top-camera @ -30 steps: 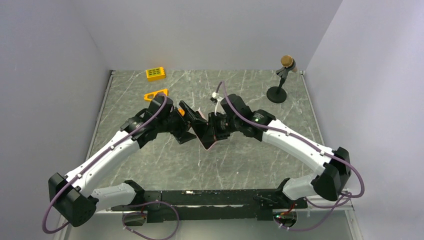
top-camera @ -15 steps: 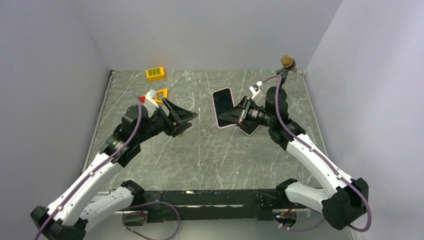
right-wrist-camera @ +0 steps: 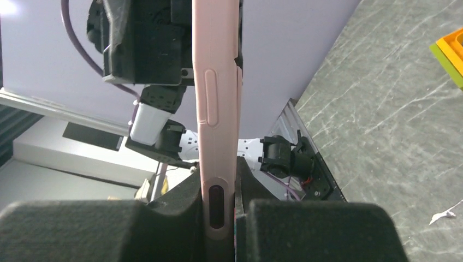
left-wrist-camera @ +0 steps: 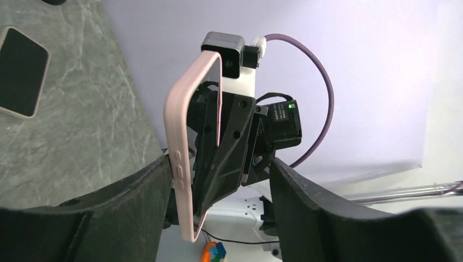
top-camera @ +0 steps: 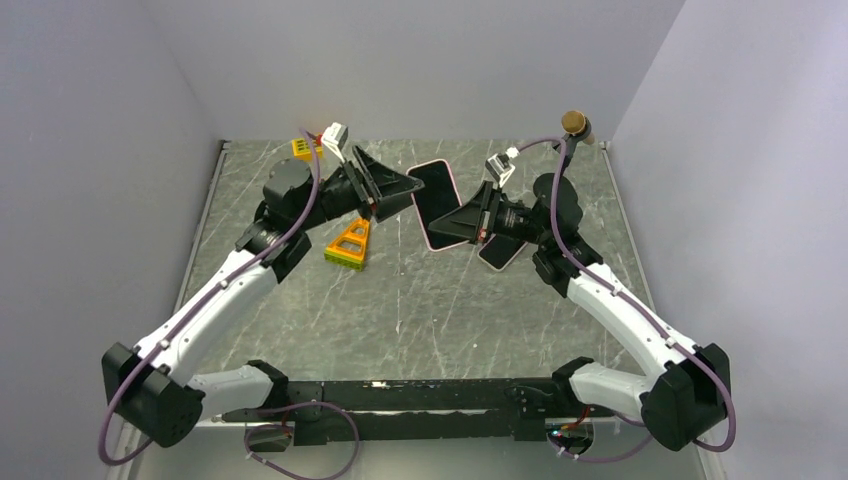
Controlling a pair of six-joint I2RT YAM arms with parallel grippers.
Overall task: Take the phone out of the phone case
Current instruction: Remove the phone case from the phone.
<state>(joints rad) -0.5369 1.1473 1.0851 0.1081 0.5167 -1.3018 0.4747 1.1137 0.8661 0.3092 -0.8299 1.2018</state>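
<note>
A pink phone case (top-camera: pixel 437 203) with a dark face is held up off the table, tilted on edge. My right gripper (top-camera: pixel 464 222) is shut on its lower end; in the right wrist view the case (right-wrist-camera: pixel 215 109) stands clamped between the pads (right-wrist-camera: pixel 221 204). My left gripper (top-camera: pixel 400 188) is open at the case's left edge. In the left wrist view the case rim (left-wrist-camera: pixel 180 158) sits between the spread fingers (left-wrist-camera: pixel 218 164), near the left one. A second dark, pale-rimmed phone-like slab (top-camera: pixel 500 252) lies flat on the table under the right arm, and also shows in the left wrist view (left-wrist-camera: pixel 19 71).
An orange triangular piece (top-camera: pixel 348 245) lies on the table below the left gripper. A yellow block (top-camera: pixel 303 148) sits at the back left, partly hidden. A microphone on a black stand (top-camera: pixel 556 185) stands at the back right. Walls close in on three sides.
My left arm has risen and swung back and right to the case's left edge. My right gripper has lifted the case. The orange piece now lies in clear view.
</note>
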